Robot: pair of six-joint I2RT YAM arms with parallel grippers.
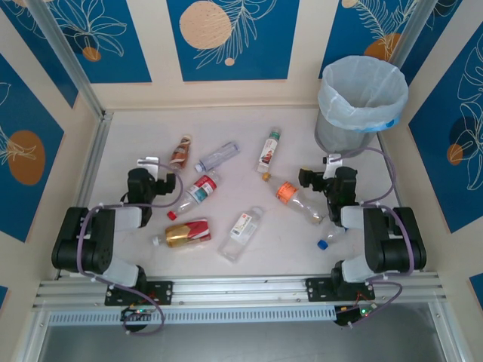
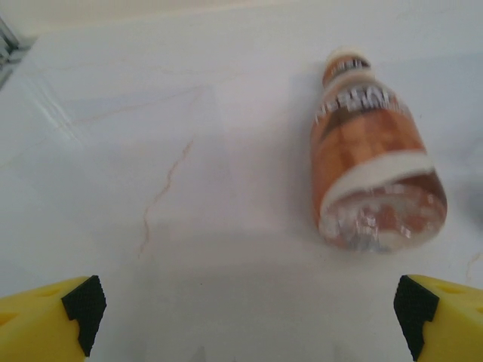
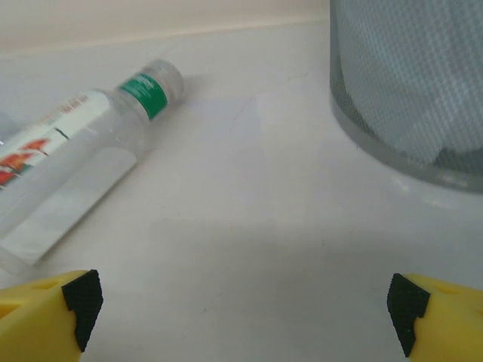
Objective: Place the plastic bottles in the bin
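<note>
Several plastic bottles lie scattered on the white table. A brown-labelled bottle (image 1: 181, 151) (image 2: 373, 158) lies just ahead and right of my left gripper (image 1: 155, 170) (image 2: 249, 320), which is open over bare table. A green-capped, white-labelled bottle (image 1: 269, 149) (image 3: 75, 151) lies ahead and left of my right gripper (image 1: 321, 172) (image 3: 245, 317), also open with nothing between its fingers. Further bottles are a clear one (image 1: 217, 157), a red-labelled one (image 1: 198, 190), a gold one (image 1: 183, 234), an orange-labelled one (image 1: 296, 197) and another clear one (image 1: 241, 234). The bin (image 1: 361, 102) (image 3: 411, 90), grey mesh with a pale-blue bag, stands at the far right.
A blue-capped bottle (image 1: 326, 241) lies against the right arm's base. Cream walls with blue panels close the table on three sides, and a metal rail (image 1: 90, 170) runs along the left edge.
</note>
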